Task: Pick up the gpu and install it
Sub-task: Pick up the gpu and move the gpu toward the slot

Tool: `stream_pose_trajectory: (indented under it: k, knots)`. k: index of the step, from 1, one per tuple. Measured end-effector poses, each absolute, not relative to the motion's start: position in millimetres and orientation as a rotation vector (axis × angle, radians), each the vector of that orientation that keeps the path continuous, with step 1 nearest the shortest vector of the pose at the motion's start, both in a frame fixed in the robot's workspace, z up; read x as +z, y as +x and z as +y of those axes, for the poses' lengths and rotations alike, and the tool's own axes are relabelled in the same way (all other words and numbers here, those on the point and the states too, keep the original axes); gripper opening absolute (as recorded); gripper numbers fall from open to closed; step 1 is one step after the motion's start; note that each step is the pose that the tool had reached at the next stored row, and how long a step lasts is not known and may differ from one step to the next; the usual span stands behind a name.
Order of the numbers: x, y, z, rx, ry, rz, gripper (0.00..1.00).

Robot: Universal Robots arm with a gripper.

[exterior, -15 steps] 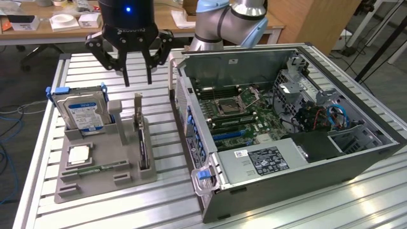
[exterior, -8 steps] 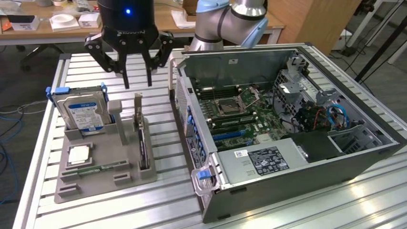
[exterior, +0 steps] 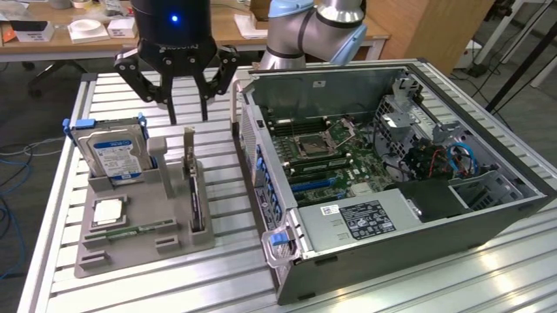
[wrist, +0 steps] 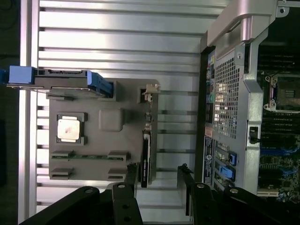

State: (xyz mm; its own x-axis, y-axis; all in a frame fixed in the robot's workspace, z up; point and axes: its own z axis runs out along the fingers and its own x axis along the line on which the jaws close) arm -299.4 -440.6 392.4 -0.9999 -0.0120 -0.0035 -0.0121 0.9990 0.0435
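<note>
Across the exterior view runs the slatted counter (exterior: 130, 293). Open computer case (exterior: 409, 261) at the exterior view's right, grey holder (exterior: 130, 251) lower left. Claw (exterior: 189, 119) upper left, spread wide, empty, above gpu (exterior: 195, 195), on edge in holder.

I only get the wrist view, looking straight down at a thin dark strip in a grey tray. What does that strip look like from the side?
Observer: It's a graphics card standing on its edge in the grey tray, with a silver metal tab sticking up at its far end.
Visitor: Is the claw touching it?
Observer: No. The gripper hangs open in the air above that tab, clear of the card.
Visitor: What's the blue-edged thing next to it?
Observer: A hard drive standing upright in the same tray, its broad face showing a blue and white label.
</note>
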Motion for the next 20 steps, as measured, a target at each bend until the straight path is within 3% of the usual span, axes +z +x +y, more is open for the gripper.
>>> stream_pose_trajectory:
  k: [20]
  knots:
    - [392, -302, -454, 0.068, -0.019, 3.137, 0.47]
